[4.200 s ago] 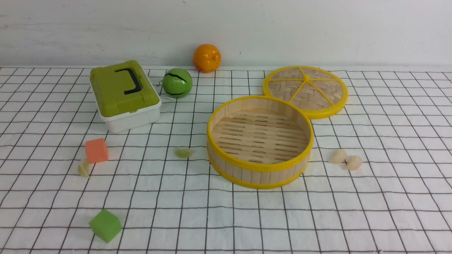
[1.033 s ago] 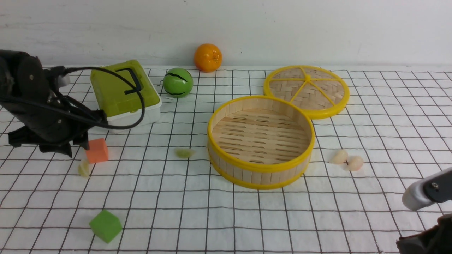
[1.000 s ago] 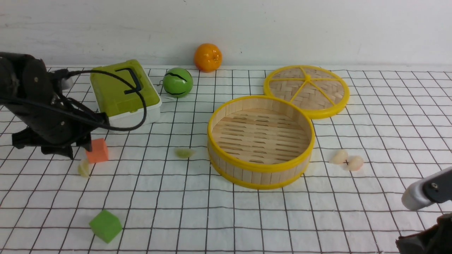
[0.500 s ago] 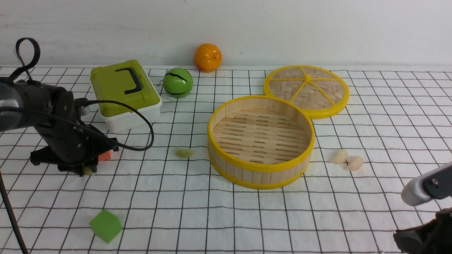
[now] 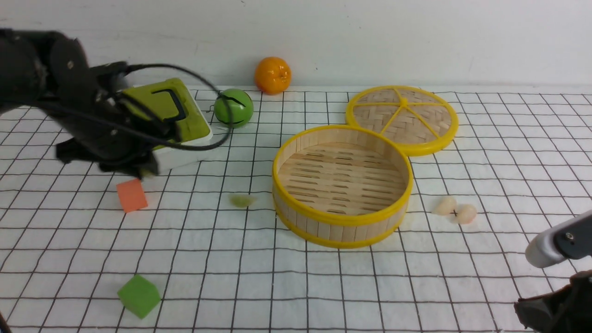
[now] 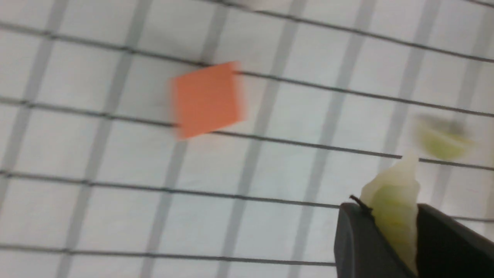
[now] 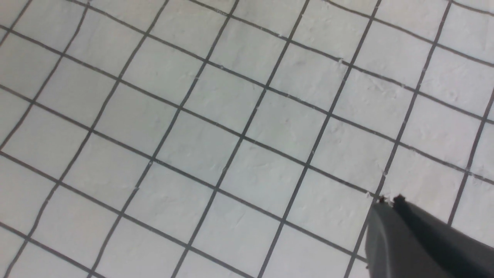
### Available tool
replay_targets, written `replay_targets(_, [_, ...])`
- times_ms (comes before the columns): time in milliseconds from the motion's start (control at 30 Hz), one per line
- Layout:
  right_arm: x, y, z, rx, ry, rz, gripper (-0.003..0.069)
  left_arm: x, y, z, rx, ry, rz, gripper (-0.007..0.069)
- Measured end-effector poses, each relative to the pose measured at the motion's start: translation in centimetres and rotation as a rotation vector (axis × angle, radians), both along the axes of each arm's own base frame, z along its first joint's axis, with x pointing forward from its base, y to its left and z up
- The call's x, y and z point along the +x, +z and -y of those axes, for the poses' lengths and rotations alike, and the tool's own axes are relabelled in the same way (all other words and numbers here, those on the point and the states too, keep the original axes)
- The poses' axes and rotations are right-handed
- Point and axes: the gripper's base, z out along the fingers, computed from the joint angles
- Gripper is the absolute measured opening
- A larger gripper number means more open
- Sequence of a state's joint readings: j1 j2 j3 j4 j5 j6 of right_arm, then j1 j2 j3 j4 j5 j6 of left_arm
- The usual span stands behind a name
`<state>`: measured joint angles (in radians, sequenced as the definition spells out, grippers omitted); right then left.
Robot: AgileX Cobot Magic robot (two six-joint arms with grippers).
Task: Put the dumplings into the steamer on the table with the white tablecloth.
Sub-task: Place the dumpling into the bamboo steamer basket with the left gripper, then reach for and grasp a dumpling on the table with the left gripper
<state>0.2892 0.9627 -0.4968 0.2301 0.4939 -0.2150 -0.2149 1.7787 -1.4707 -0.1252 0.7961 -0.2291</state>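
Note:
My left gripper (image 6: 389,210) is shut on a pale green dumpling (image 6: 393,197) and holds it above the cloth; in the front view the gripper (image 5: 138,169) hangs over the orange cube's far side. A second pale green dumpling (image 5: 241,200) lies on the white grid tablecloth (image 5: 296,286) left of the steamer (image 5: 341,221); it also shows in the left wrist view (image 6: 442,137). Two whitish-pink dumplings (image 5: 444,205) (image 5: 464,213) lie touching, right of the steamer. The steamer is empty. My right gripper (image 7: 389,200) is shut and empty over bare cloth at the front right.
An orange cube (image 5: 132,195) and a green cube (image 5: 138,295) lie at the front left. A green-lidded box (image 5: 185,120), a green ball (image 5: 233,107) and an orange (image 5: 272,75) stand at the back. The woven lid (image 5: 401,118) lies behind the steamer.
My left gripper came down on the green dumpling beside the orange cube, shut on it and lifted it up and to the right. The cube shifted slightly. The right arm moved a short way and its gripper shut.

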Motion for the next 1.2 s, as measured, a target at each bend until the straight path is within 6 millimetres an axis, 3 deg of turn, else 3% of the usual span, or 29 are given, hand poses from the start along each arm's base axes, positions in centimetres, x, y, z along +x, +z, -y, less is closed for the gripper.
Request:
replay_targets(100, [0.0,0.0,0.0,0.003,-0.001,-0.001,0.0006,0.4,0.7,5.0,-0.037,-0.138,0.011,0.015])
replay_targets(133, [0.0,0.0,0.0,0.003,-0.001,-0.001,0.0006,0.7,0.8,5.5,-0.039,-0.149,0.017,0.015])
replay_targets(167, [0.0,0.0,0.0,0.005,-0.002,-0.002,0.0009,1.2,0.8,8.6,-0.049,-0.216,0.023,0.015])
replay_targets(200, [0.0,0.0,0.0,0.005,-0.003,-0.001,0.0009,1.5,0.8,9.0,-0.05,-0.222,0.027,0.015])
replay_targets(333, [0.0,0.0,0.0,0.006,-0.003,-0.001,0.0013,4.0,-0.5,13.8,-0.019,-0.313,0.034,0.015])
replay_targets(433, [0.0,0.0,0.0,0.009,-0.004,-0.004,0.0016,6.1,-3.1,15.4,0.017,-0.331,0.023,0.015])
replay_targets(567, [0.0,0.0,0.0,0.009,-0.004,-0.004,0.0018,8.3,-5.7,16.4,0.016,-0.298,0.018,0.015])
replay_targets(733, [0.0,0.0,0.0,0.009,-0.004,-0.004,0.002,9.3,-8.1,16.8,0.037,-0.298,0.0,0.0157])
replay_targets(900, [0.0,0.0,-0.1,0.014,-0.006,-0.005,0.0021,9.3,-8.3,16.8,0.036,-0.286,-0.012,0.0295])
replay_targets(1000, [0.0,0.0,-0.1,0.016,-0.006,-0.006,0.0026,9.0,-7.5,16.6,0.043,-0.27,-0.031,0.0369])
replay_targets(1067, [0.0,0.0,-0.1,0.023,-0.009,-0.008,0.0029,8.6,-5.8,16.1,0.071,-0.263,-0.032,0.0407])
replay_targets(1133, [0.0,0.0,-0.2,0.031,-0.013,-0.01,0.0031,7.8,-1.7,14.9,0.142,-0.252,0.008,0.0424])
replay_targets(1167, [0.0,0.0,-0.1,0.03,-0.012,-0.01,0.0031,7.7,-1.4,14.7,0.15,-0.249,0.012,0.0424])
replay_targets(1200, [0.0,0.0,-0.2,0.033,-0.013,-0.011,0.0034,7.2,1.2,13.6,0.226,-0.222,0.057,0.0426])
